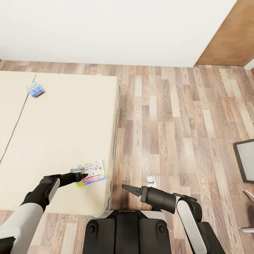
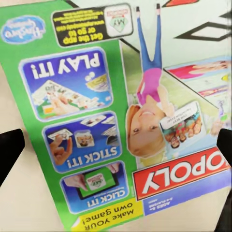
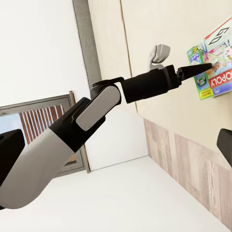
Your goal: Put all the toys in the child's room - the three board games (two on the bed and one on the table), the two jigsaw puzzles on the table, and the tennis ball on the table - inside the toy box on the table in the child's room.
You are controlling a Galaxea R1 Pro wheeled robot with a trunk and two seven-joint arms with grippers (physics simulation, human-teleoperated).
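While the left end effector hovers open directly over the green-edged Monopoly board game on the bed, picking is in hand; next it should descend and close. The right end effector looks open and empty.

left arm: pale grey upper shell, black forearm and wrist | left end effector: black, tapered fingers | right arm: grey-white curved panel, black cylindrical forearm | right end effector: black, pointed | base: black blocks, round bolts
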